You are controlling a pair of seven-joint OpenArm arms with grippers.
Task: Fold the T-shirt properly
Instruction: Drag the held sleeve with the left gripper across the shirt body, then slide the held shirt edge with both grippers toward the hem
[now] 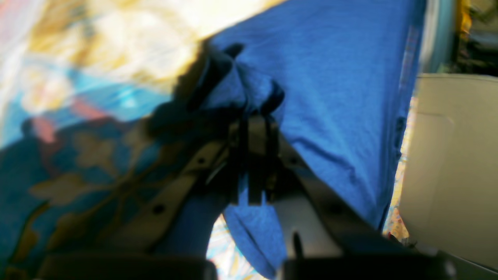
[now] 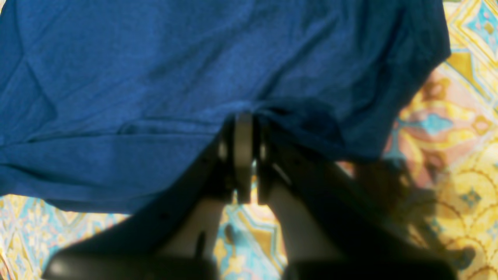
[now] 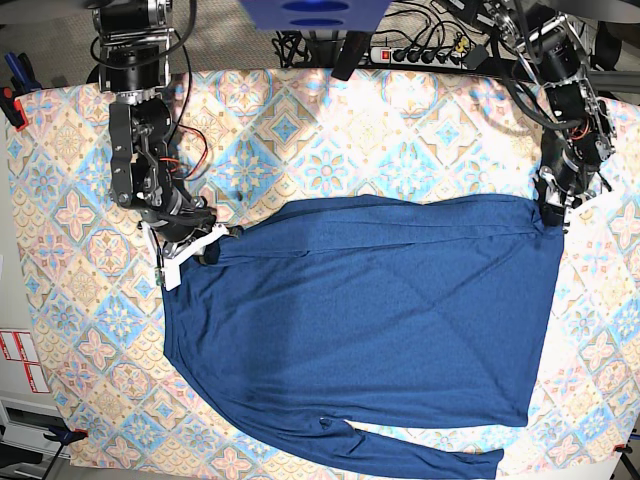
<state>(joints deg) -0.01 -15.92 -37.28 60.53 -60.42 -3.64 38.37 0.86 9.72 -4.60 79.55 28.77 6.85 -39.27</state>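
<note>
The dark blue T-shirt (image 3: 380, 320) lies spread flat on the patterned cloth, one long sleeve trailing along its near edge. My right gripper (image 3: 207, 240) sits at the shirt's upper-left corner in the base view. The right wrist view shows that gripper (image 2: 244, 116) shut on a fold of the T-shirt (image 2: 155, 77) at its edge. My left gripper (image 3: 553, 215) is at the upper-right corner. Up close, the left gripper (image 1: 253, 112) is shut, with the T-shirt (image 1: 330, 77) bunched between its fingers.
A colourful tiled tablecloth (image 3: 330, 130) covers the table. A power strip (image 3: 430, 55) and cables lie along the far edge. Red clamps (image 3: 10, 105) hold the cloth at the left edge. A beige surface (image 1: 451, 163) stands beside the shirt's corner.
</note>
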